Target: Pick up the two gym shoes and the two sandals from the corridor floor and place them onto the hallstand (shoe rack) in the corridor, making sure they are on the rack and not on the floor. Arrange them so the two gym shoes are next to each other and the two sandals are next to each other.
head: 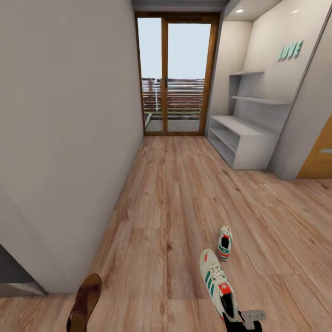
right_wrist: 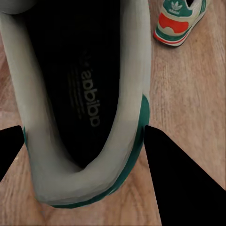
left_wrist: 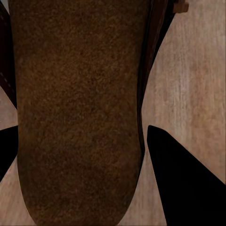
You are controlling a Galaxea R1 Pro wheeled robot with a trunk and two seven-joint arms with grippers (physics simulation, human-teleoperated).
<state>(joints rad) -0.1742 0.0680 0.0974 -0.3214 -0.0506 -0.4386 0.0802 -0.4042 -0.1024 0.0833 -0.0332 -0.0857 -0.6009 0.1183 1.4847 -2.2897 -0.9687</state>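
Observation:
One dark brown sandal hangs at the lower left of the head view. In the left wrist view its tan footbed lies between the fingers of my left gripper, which is shut on it. My right gripper is shut on the heel of a white gym shoe with green stripes; the right wrist view looks into its dark lining. The other gym shoe lies on the corridor floor just beyond. The pale grey hallstand stands far ahead on the right.
A plain wall runs along the left. A glass double door closes the far end. Two floating shelves and teal letters hang above the hallstand. A wooden door sits at the right edge.

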